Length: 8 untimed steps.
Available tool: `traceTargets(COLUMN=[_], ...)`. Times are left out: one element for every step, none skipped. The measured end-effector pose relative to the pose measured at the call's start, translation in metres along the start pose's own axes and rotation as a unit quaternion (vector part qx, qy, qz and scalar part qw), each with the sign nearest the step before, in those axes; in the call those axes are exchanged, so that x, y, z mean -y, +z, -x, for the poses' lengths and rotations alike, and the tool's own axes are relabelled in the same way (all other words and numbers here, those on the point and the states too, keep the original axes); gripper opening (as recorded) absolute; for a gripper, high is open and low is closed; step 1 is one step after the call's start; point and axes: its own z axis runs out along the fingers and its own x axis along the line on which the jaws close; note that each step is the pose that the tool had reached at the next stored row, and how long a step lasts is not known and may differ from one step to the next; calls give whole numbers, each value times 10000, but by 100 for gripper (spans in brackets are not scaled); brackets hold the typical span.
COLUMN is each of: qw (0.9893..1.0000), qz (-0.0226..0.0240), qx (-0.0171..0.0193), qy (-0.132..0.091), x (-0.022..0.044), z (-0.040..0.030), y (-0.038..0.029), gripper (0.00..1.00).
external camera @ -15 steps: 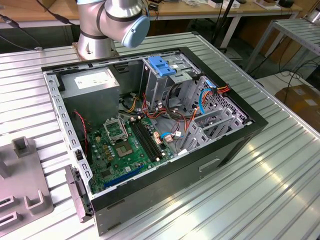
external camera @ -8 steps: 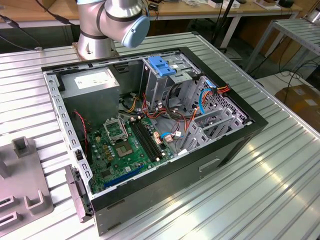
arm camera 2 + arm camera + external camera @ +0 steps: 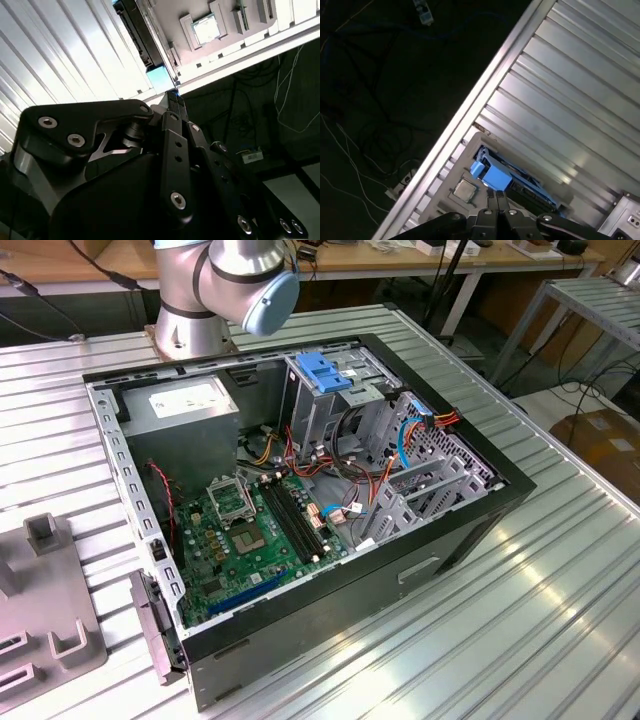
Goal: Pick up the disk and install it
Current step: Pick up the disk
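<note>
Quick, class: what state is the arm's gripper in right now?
Gripper: closed, holding nothing; the flat grey-metal hard drive in its blue plastic carrier lies ahead of it.

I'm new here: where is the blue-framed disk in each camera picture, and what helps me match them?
First wrist view: the disk lies on a grey tray beside a small square chip.
Second wrist view: the disk is edge-on beyond the gripper, the chip nearby.
Exterior view: a grey tray, probably the same one, at the exterior view's left.
Shared landmark: the ribbed metal table.
</note>
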Motion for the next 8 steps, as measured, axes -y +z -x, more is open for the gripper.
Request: traceTargets(qw=[10000,9999,9995,9989,9980,9970,9956,9944], qz=[-18,-36,-90,-136,-183,-218,-253,-275], qx=[-6,-13,-33,-52,-71,-86,-98,-83], qy=[-68,-134,-308,-453,-602,-731,-896,-1021], x=[0,0,0,0,0,0,1,0], z=[0,0,0,0,0,0,0,0], y=[1,2,2,4,5,7,9,18], gripper=[10,10,10,10,10,10,10,10])
